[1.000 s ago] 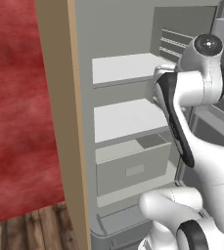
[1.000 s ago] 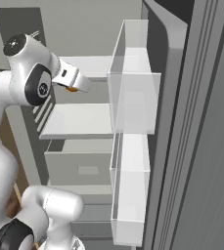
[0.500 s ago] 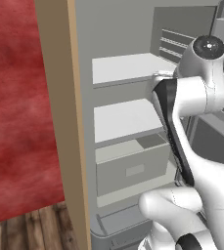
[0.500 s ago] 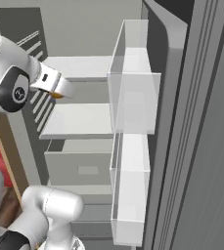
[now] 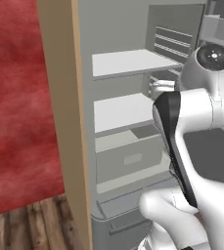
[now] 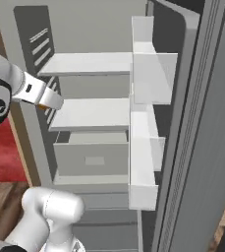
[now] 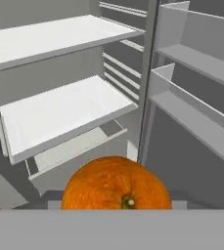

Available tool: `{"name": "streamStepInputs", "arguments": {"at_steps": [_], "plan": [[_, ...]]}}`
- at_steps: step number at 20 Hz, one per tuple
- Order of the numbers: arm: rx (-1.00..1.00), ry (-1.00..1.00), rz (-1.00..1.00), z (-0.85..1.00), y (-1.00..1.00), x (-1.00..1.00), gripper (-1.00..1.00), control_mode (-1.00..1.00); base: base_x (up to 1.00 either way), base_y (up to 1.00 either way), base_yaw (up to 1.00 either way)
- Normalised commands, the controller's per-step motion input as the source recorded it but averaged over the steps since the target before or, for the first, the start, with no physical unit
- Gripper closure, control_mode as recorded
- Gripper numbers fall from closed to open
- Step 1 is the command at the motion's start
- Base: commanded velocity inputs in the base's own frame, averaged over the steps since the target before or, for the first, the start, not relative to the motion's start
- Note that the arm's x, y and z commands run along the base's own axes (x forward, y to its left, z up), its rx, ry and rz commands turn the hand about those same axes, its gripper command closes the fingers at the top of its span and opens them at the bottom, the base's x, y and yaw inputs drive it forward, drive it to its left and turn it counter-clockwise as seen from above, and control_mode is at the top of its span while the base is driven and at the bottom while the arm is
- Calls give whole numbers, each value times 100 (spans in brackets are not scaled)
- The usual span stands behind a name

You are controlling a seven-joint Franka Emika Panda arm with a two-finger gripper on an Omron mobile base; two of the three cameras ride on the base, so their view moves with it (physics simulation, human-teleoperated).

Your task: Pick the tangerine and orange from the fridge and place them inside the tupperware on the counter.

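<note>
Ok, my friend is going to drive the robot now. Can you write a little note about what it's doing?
Gripper: shut on an orange fruit, held out in front of the open fridge. Whether it is the orange or the tangerine I cannot tell.
Fridge: door open, the two white shelves bare, grey drawer below them, door racks look bare.
Done: one fruit picked from the fridge.
Left: carry this fruit to the tupperware on the counter and drop it in. Then check for the other fruit; no second one shows here.
</note>
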Motion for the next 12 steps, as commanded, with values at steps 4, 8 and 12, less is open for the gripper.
{"name": "streamStepInputs", "arguments": {"at_steps": [4, 8, 12], "plan": [[0, 0, 0, 0, 0, 0, 100, 100, -74, 39, -34], [0, 0, 0, 0, 0, 0, 100, 100, -79, 26, -70], [0, 0, 0, 0, 0, 0, 100, 100, -75, 1, -100]]}}
